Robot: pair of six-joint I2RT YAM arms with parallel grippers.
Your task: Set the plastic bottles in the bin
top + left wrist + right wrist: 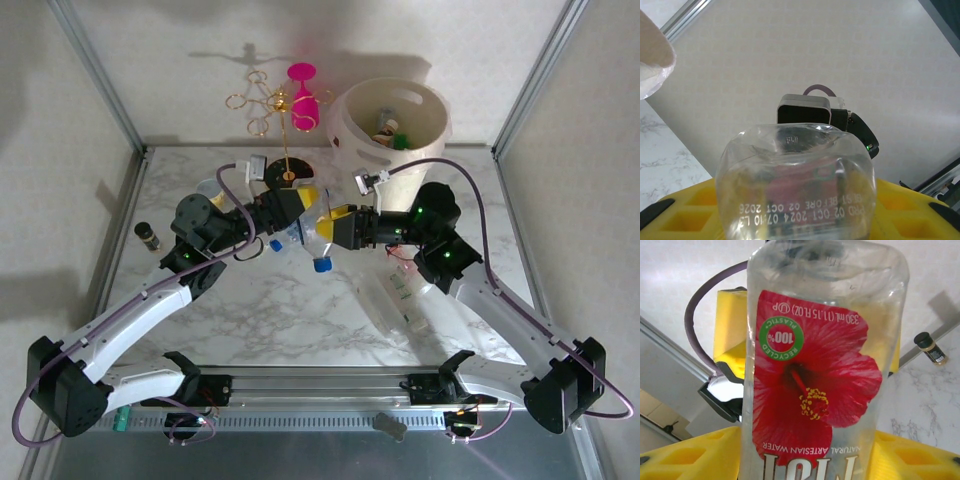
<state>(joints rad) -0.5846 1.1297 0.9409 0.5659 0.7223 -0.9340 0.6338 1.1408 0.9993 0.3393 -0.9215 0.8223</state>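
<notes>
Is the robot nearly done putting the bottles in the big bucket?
Not yet. Some small bottles already lie inside the big round cream plastic bin. In hand: the left gripper and right gripper both seem to grip one clear plastic bottle with a red flower label above the marble table. Left to do: bin that one, then the clear bottle lying by the right arm.

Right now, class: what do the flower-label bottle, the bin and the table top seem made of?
The bottle: clear glossy plastic; see-through, label reads "100% recycled plastic". The bin: likely plastic, cream, faintly translucent, moulded cut-outs. The table top: white, grey-veined marble look; stone or laminate, cannot tell.
</notes>
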